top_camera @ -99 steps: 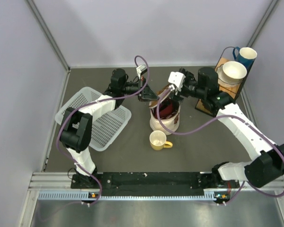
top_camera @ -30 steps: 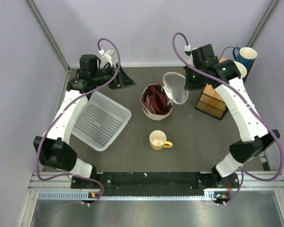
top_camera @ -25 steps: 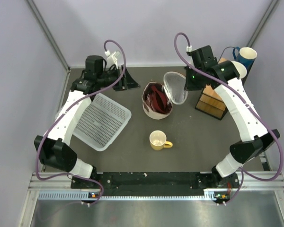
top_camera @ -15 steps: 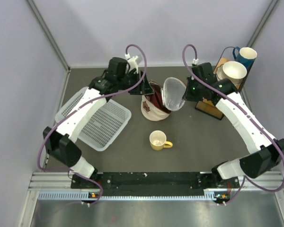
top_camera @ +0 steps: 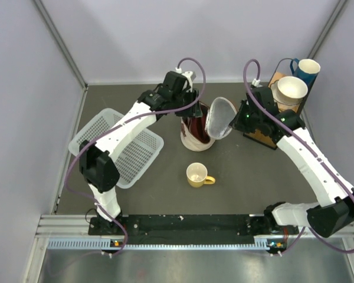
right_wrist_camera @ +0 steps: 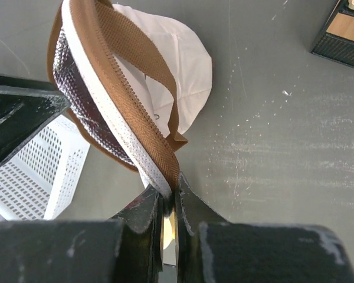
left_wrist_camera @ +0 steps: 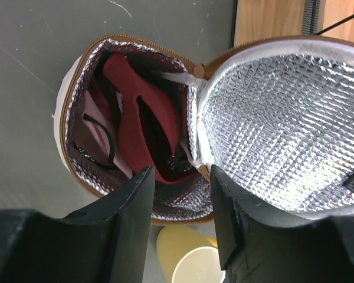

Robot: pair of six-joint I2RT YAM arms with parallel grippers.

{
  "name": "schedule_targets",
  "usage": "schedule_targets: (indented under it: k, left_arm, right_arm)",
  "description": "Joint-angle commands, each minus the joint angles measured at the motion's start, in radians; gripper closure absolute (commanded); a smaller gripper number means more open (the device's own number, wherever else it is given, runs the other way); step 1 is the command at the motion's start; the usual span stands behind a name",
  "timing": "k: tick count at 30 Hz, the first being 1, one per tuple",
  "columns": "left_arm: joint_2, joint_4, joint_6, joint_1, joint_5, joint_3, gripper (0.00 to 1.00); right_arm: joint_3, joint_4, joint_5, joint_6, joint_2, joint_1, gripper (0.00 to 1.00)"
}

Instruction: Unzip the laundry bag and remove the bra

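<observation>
Maroon bra [left_wrist_camera: 135, 100] lies exposed in the bag [left_wrist_camera: 64, 121] because your right gripper [right_wrist_camera: 168, 197] pinches the lid [left_wrist_camera: 277, 118] aside, so your left gripper [left_wrist_camera: 180, 174] hovers above it, parted and empty.

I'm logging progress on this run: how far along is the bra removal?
Done: the laundry bag is unzipped, its lid swung open. In hand: the right end effector pinches the lid's rim, holding it back, while the left end effector hovers open over the mouth. Remaining: the bra lies inside, not yet gripped or lifted out.
</observation>
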Motion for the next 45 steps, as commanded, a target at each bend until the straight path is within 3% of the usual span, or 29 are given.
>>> schedule_targets:
  k: [1,5,16,17,18,19,20,22,25,41,45]
  left_arm:
    - [0.032,0.023,0.002,-0.023,-0.058,0.052,0.53]
    - [0.101,0.007,0.008,-0.033,-0.1,0.094,0.58]
    - [0.179,-0.003,0.013,-0.076,-0.206,0.091,0.57]
    - [0.183,-0.003,0.011,-0.079,-0.2,0.097,0.62]
    - [0.182,-0.001,0.013,-0.081,-0.199,0.1,0.9]
    - [0.182,-0.006,0.013,-0.082,-0.201,0.106,1.0]
    - [0.183,-0.01,0.016,-0.083,-0.206,0.118,1.0]
    - [0.185,-0.027,0.028,-0.087,-0.227,0.135,0.94]
    - [0.19,-0.05,0.05,-0.087,-0.255,0.154,0.76]
    - [0.236,-0.049,0.065,-0.096,-0.218,0.134,0.74]
    - [0.239,-0.056,0.071,-0.096,-0.219,0.141,0.67]
  right_arm:
    - [-0.002,0.06,-0.008,0.008,-0.047,0.006,1.0]
    - [0.0,0.06,-0.005,-0.005,-0.056,0.006,1.0]
    - [0.012,0.06,-0.02,-0.021,-0.07,0.006,1.0]
    - [0.015,0.06,-0.018,-0.023,-0.068,0.006,1.0]
    - [0.015,0.06,-0.018,-0.025,-0.065,0.006,1.0]
    - [0.016,0.06,-0.02,-0.023,-0.065,0.006,1.0]
    - [0.018,0.061,-0.02,-0.025,-0.064,0.006,1.0]
    - [0.023,0.061,-0.02,-0.023,-0.062,0.006,1.0]
    - [0.024,0.062,-0.02,-0.026,-0.065,0.006,1.0]
    - [0.019,0.075,-0.051,-0.037,-0.059,0.006,1.0]
    - [0.012,0.078,-0.048,-0.037,-0.067,0.006,1.0]
